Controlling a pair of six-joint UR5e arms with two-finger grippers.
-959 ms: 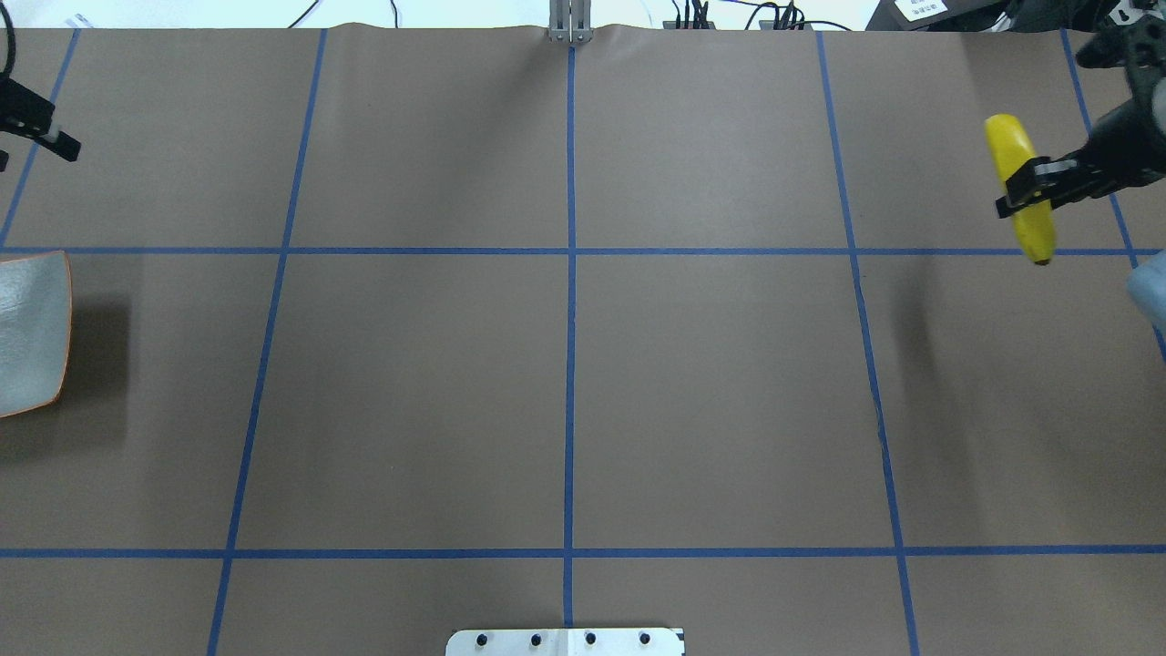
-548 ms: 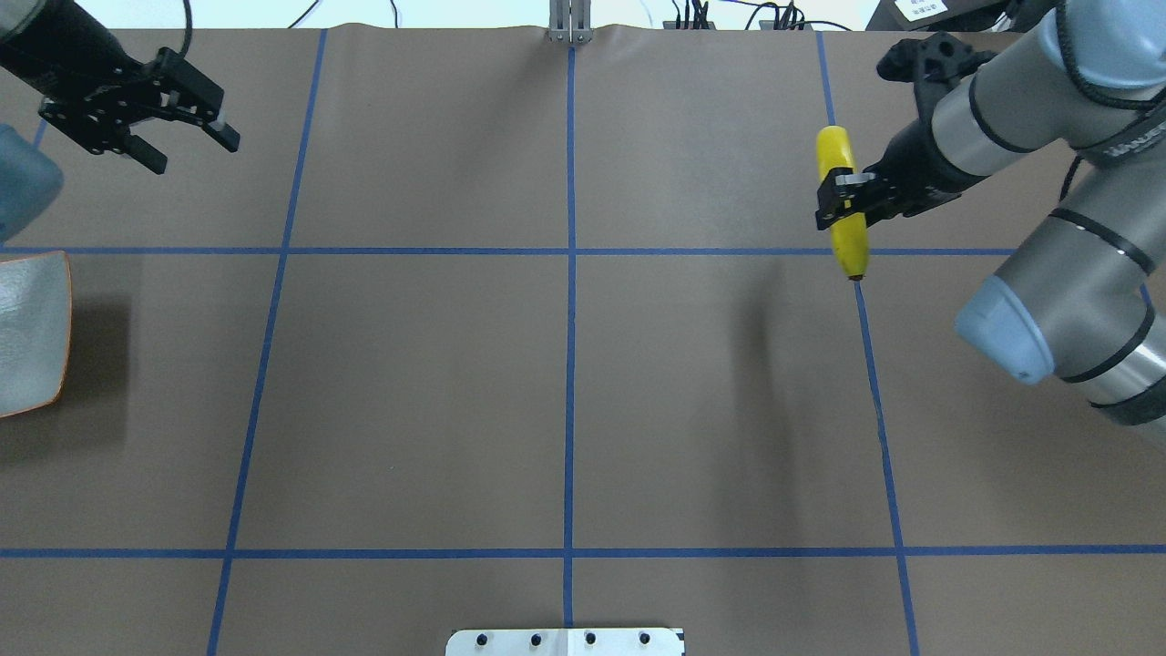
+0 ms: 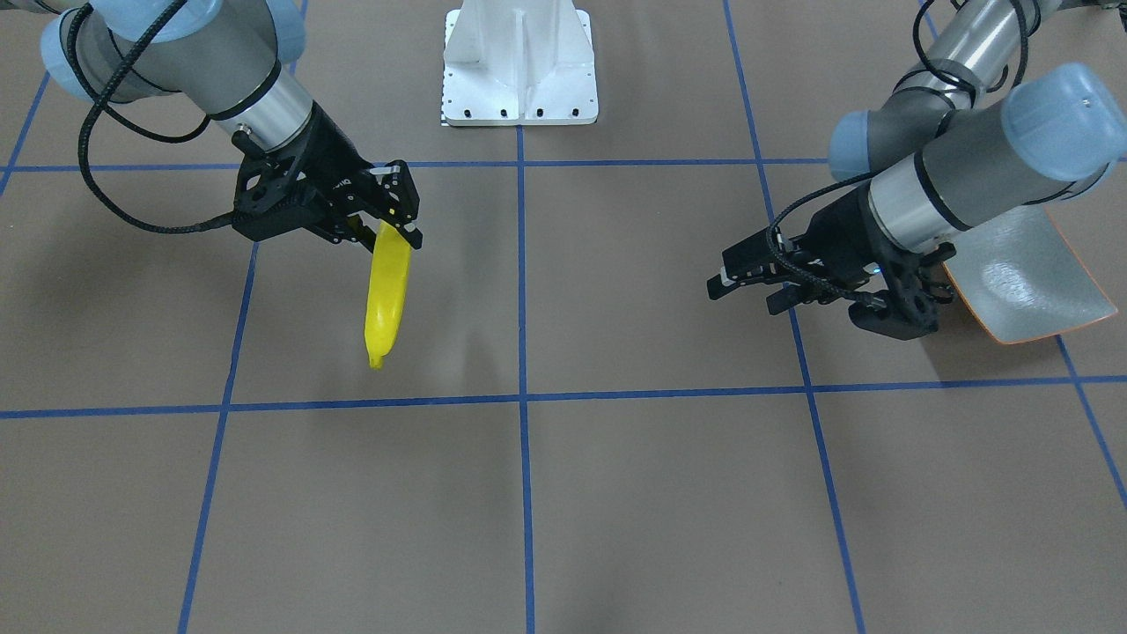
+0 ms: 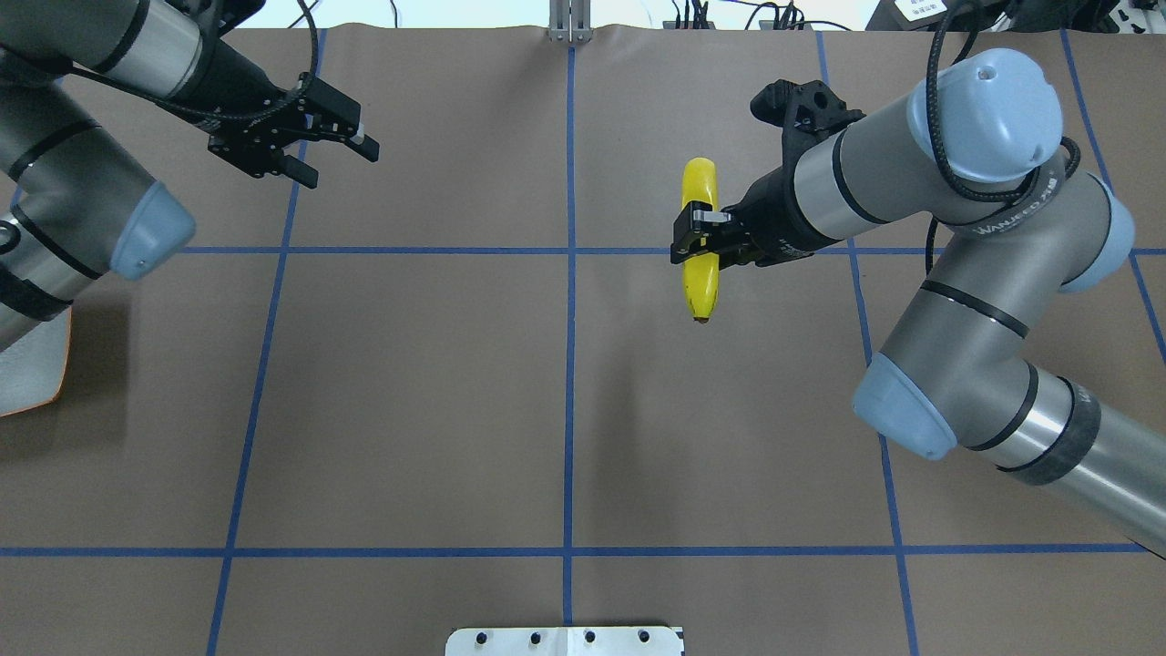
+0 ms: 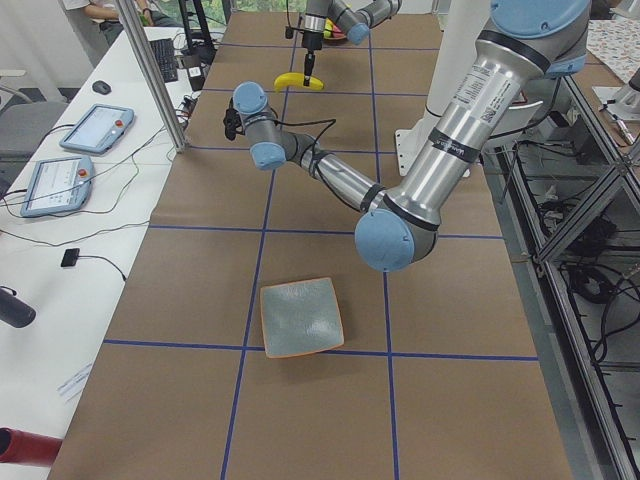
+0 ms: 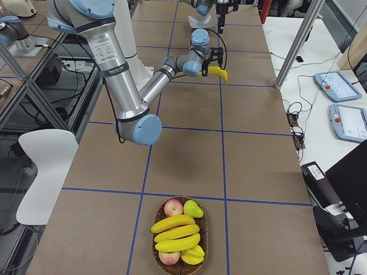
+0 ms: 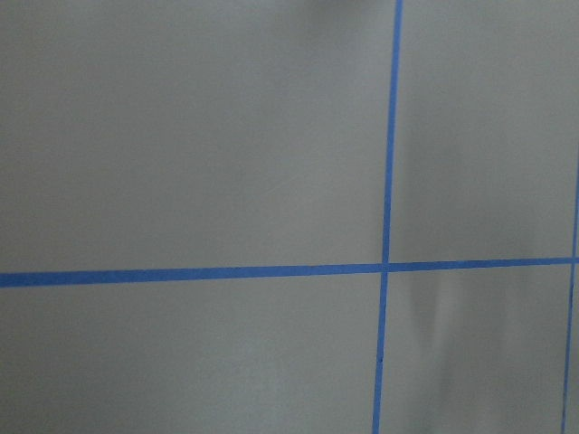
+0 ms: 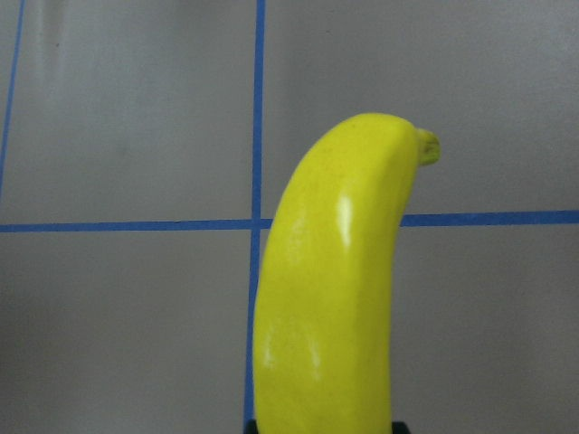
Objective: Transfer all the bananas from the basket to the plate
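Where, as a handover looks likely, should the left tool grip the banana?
Probably a free half of the banana, since the right tool holds its middle. Bring the open left tool in from the left arm's side, closing across the narrow width.

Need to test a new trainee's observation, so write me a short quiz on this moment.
1. True or false: the right claw is shut on a bright yellow curved banana, held in the air.
2. What lies on the squarish grey-green glossy dish with the orange rim? A) nothing B) one banana C) an apple
3. Short answer: is the left claw open or shut, and does it hold anything?
Key: 1 true; 2 A; 3 open, holding nothing.
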